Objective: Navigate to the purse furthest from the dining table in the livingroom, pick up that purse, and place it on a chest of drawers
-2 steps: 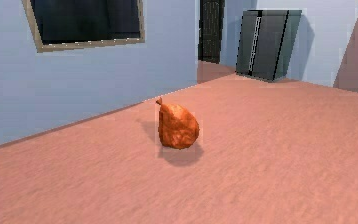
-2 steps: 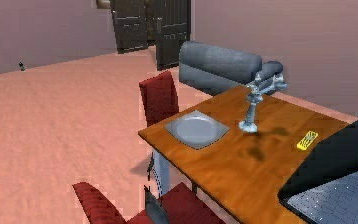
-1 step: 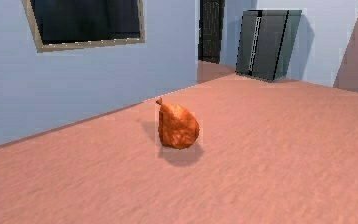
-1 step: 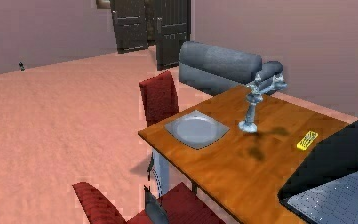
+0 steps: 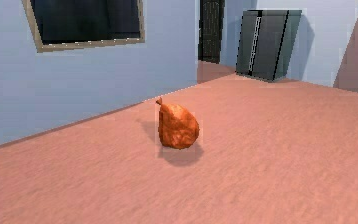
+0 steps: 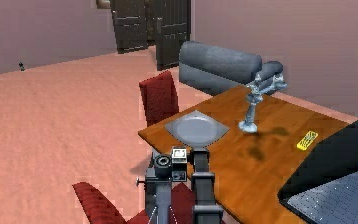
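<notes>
Forward view's left has a dark window [image 5: 87, 22] in the blue wall [image 5: 47, 90], and this wall runs away at an angle along the floor [image 5: 277, 150]. In the middle an orange-brown rounded bag with a small pointed top sits on the floor, near the wall but apart from it; I judge that this is the purse [image 5: 177, 126]. To its right the floor is bare up to a dark doorway [image 5: 212, 30] and a grey cabinet [image 5: 267, 42] at the far end.

I judge that the step in hand is the approach. To do it well I should drive up along the purse's right side, where the room is open, and stop with the purse abeam of my arm side, not under my base. Cutting in on the wall side could leave too little room to turn.

In the arm side view, from the left, the floor is open. Then comes a red chair [image 6: 99, 205] at the bottom edge, and just beside it my end effector [image 6: 153, 198]. I cannot tell whether it is open or closed, nor whether it holds anything. The arm [image 6: 203, 190] rises at the near edge of the wooden dining table, which carries a grey dish [image 6: 197, 128], with a dark laptop [image 6: 337, 175] at the right. These edges are close, so I should drive clear of them before I turn.
</notes>
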### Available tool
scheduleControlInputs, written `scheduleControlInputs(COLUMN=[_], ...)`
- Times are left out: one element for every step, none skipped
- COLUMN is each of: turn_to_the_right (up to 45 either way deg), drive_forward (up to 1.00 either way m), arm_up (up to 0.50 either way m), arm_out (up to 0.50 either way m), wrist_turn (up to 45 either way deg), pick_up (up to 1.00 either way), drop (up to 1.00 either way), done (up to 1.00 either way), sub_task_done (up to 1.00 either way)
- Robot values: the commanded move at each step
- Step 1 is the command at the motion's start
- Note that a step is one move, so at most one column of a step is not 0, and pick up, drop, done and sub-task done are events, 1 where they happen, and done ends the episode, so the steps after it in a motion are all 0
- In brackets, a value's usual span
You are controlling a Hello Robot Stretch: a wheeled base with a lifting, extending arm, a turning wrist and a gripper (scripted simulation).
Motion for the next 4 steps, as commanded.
scheduleControlInputs(turn_to_the_right=[0.0,0.0,0.0,0.0], drive_forward=[0.0,0.0,0.0,0.0], arm_up=[0.0,0.0,0.0,0.0], arm_out=[0.0,0.0,0.0,0.0], wrist_turn=[45.0,45.0,45.0,39.0], pick_up=[0.0,0.0,0.0,0.0], drop=[0.0,0.0,0.0,0.0], done=[0.0,0.0,0.0,0.0], sub_task_done=[0.0,0.0,0.0,0.0])
